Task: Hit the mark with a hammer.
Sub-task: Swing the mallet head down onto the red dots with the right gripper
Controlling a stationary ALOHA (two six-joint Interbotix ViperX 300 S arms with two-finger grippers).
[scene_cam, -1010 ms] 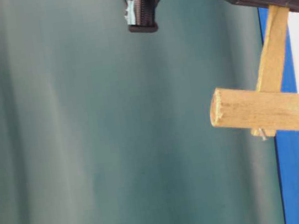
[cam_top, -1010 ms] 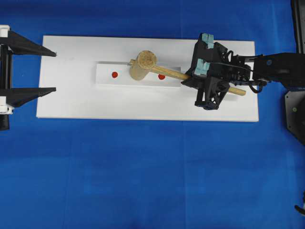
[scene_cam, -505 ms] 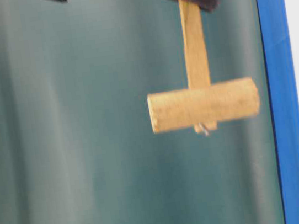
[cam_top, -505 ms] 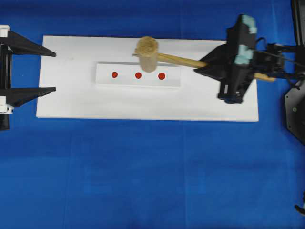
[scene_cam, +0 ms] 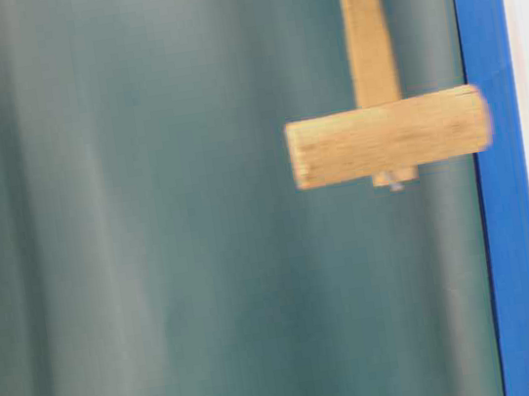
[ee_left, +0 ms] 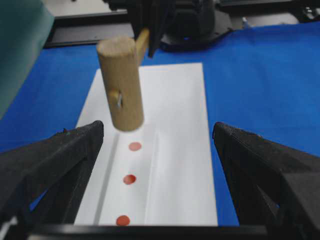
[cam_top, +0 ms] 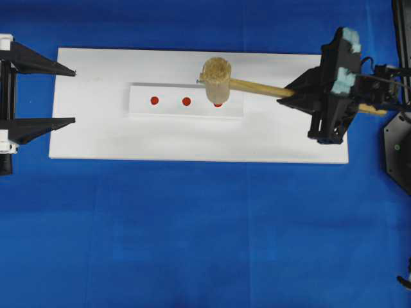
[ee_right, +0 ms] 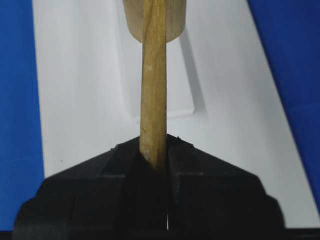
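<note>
I have the hammer up off the white board, its thick head hanging over the right end of the raised white strip that carries three red marks; in the overhead view the head hides most of the rightmost mark, while the middle mark and the left mark lie bare. From the table-level view the head looks clear of the board, so I judge the blow not yet landed at this instant — the lift and aim are done, the downward stroke is what is left; which mark is meant I cannot tell.

My right gripper is near the board's right edge, its fingers pressed hard together on the thin flat handle, pinching it well back from the head, with the butt end sticking out behind. My left gripper waits beyond the board's left edge, fingers spread wide, holding nothing and touching nothing — only watching down the strip.
</note>
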